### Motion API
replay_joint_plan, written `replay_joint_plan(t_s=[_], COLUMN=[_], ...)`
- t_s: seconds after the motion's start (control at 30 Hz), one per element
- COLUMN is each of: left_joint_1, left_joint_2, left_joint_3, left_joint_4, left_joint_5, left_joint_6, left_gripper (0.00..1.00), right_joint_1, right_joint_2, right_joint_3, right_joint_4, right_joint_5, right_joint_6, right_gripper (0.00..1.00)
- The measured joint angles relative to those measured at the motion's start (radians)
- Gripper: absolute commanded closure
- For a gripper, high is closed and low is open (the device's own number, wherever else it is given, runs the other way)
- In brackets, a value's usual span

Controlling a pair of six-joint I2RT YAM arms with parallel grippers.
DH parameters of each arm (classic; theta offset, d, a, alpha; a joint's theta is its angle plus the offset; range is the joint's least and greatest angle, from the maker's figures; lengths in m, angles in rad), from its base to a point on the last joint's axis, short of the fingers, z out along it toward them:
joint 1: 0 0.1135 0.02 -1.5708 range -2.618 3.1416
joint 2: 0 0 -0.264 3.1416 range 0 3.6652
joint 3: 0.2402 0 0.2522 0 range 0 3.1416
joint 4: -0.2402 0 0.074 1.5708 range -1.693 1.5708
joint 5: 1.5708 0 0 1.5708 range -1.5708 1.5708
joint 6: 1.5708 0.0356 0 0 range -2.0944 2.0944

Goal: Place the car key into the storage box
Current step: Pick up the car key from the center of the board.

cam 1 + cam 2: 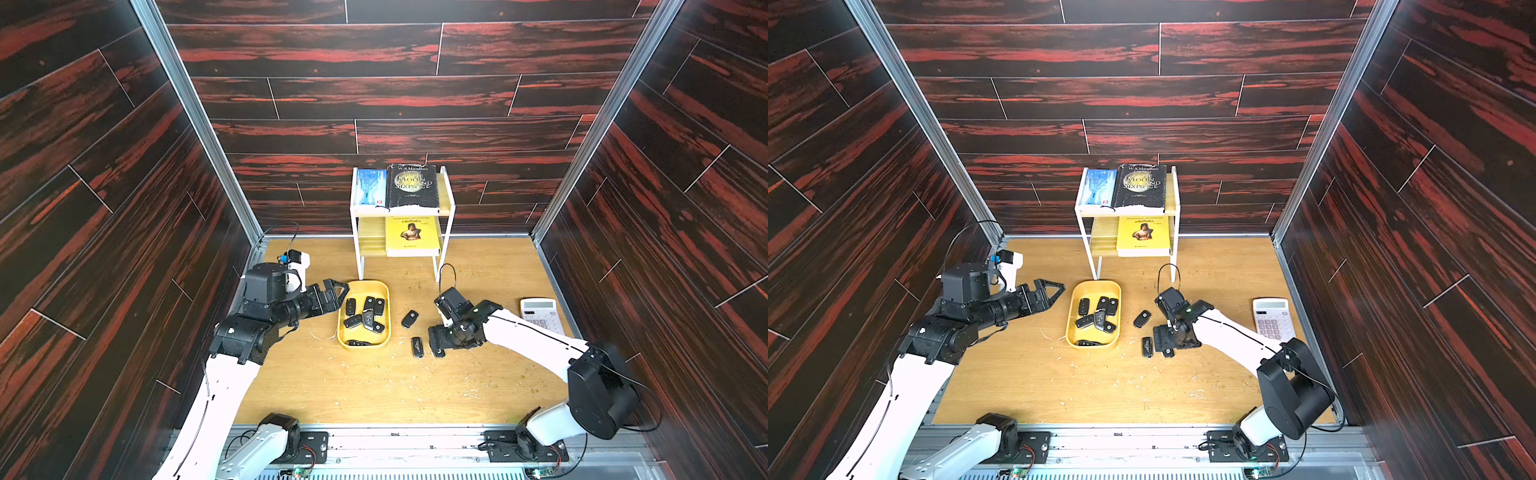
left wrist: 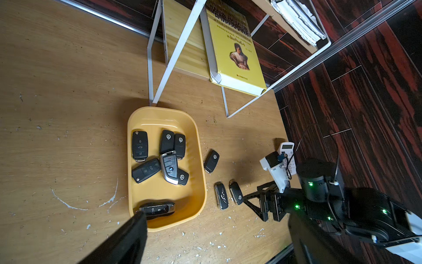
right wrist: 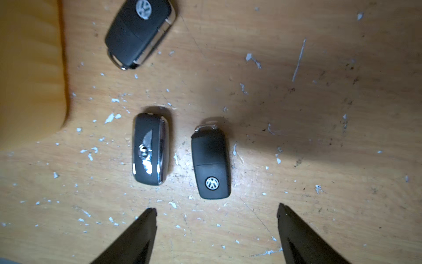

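The storage box is a shallow yellow tray lying just in front of the shelf, with several black car keys inside. Three car keys lie on the wood to its right: one alone and two side by side, a chrome-edged one and a VW one. My right gripper points down at the table, open, with the VW key just ahead of its gap. My left gripper hovers open at the box's left side, holding nothing.
A white two-tier shelf with books stands at the back centre, one of its legs next to the box's far end. A white calculator lies at the right wall. Dark panelled walls close in three sides.
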Motion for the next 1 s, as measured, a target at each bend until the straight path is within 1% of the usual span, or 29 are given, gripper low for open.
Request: replay_joint_plan(t_s=[0.17,0.4,0.57,0.63,0.7,0.77,0.9,1.0], left_joint_1=[0.0,0.0,0.0,0.0,0.0,0.0,0.0,0.0], left_joint_2=[0.0,0.002,0.007,0.007,0.008,0.013,0.028,0.032], left_joint_3=[-0.018,-0.039,-0.04,-0.043,-0.051,-0.057,-0.059,-0.06], left_joint_4=[0.0,0.019,0.022,0.031,0.04,0.042,0.048,0.049], left_joint_5=[0.003,0.013,0.014,0.015,0.019,0.023,0.025,0.026], left_joint_6=[-0.002,-0.016,-0.019,-0.021,-0.024,-0.027,-0.027,-0.027], left_gripper=[0.0,0.0,0.0,0.0,0.0,0.0,0.0,0.0], right_joint_1=[0.0,0.002,0.015,0.023,0.028,0.031,0.035,0.037], right_joint_2=[0.04,0.122,0.169,0.175,0.178,0.182,0.203,0.225], right_joint_3=[-0.018,-0.01,0.031,0.045,0.055,0.063,0.071,0.071], right_joint_4=[0.028,0.052,0.043,0.04,0.039,0.037,0.037,0.034], right_joint_5=[0.007,0.026,0.06,0.069,0.076,0.08,0.082,0.082], right_joint_6=[-0.004,-0.021,-0.029,-0.036,-0.041,-0.042,-0.043,-0.045], right_gripper=[0.13,0.16,0.23,0.29,0.33,0.34,0.41,0.41])
